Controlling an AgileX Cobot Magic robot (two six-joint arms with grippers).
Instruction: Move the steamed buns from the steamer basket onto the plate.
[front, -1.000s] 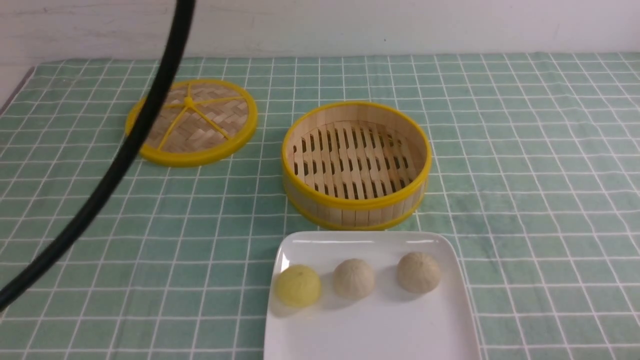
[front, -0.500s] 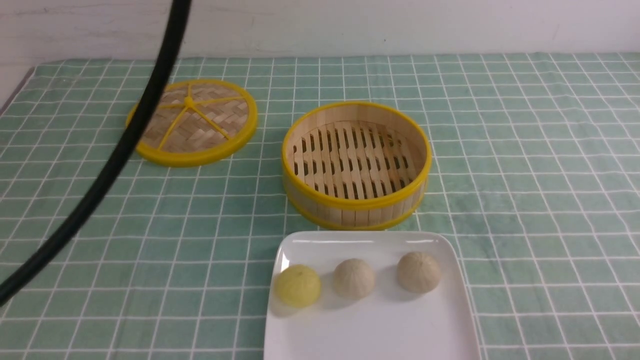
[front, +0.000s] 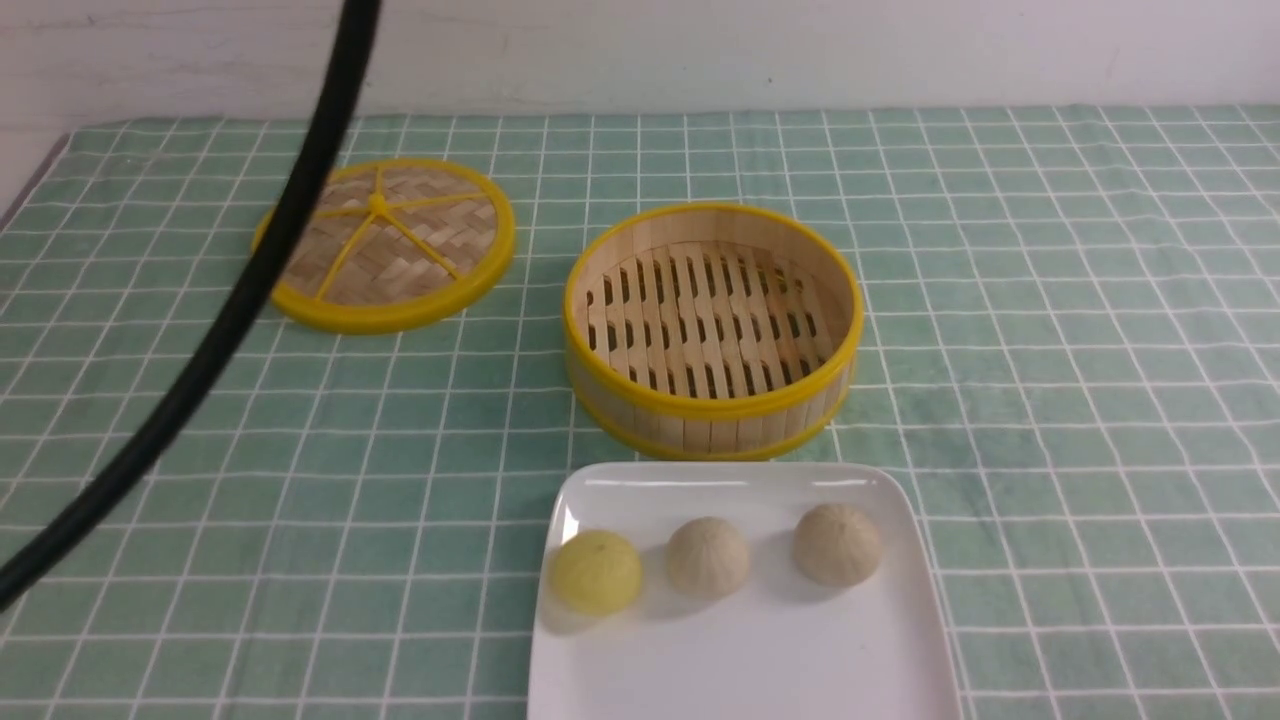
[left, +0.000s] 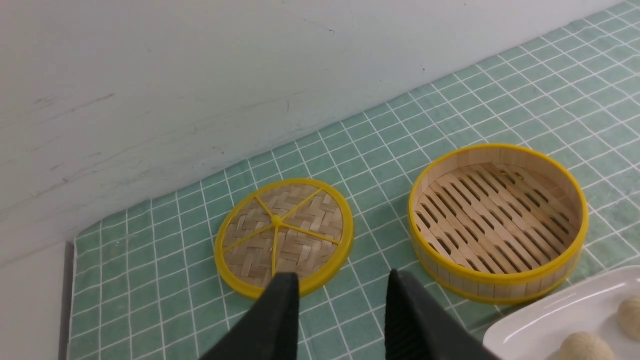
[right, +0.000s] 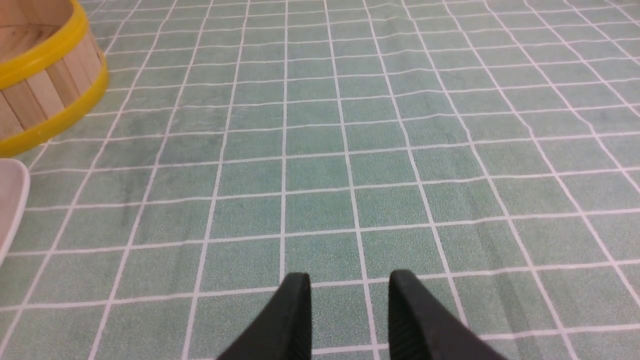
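The steamer basket (front: 712, 410) stands empty at mid-table, its slatted floor bare. Just in front of it the white plate (front: 760, 660) carries all three steamed buns in a row: a pale yellow one (front: 596, 571), a cream one (front: 708, 557) and another cream one (front: 837, 544). Neither gripper shows in the front view. In the left wrist view my left gripper (left: 341, 282) hangs open and empty above the cloth, between the lid (left: 283, 235) and the basket (left: 480, 286). My right gripper (right: 348, 282) is open and empty over bare cloth, to the right of the basket (right: 45, 95).
The flat woven lid (front: 383, 243) lies at the back left. A black cable (front: 230, 320) arcs across the left of the front view. Green checked cloth covers the table, with a white wall behind. The plate's corner (right: 10, 200) shows in the right wrist view.
The black cable has drifted slightly to the left. The buns, plate, basket and lid have not moved.
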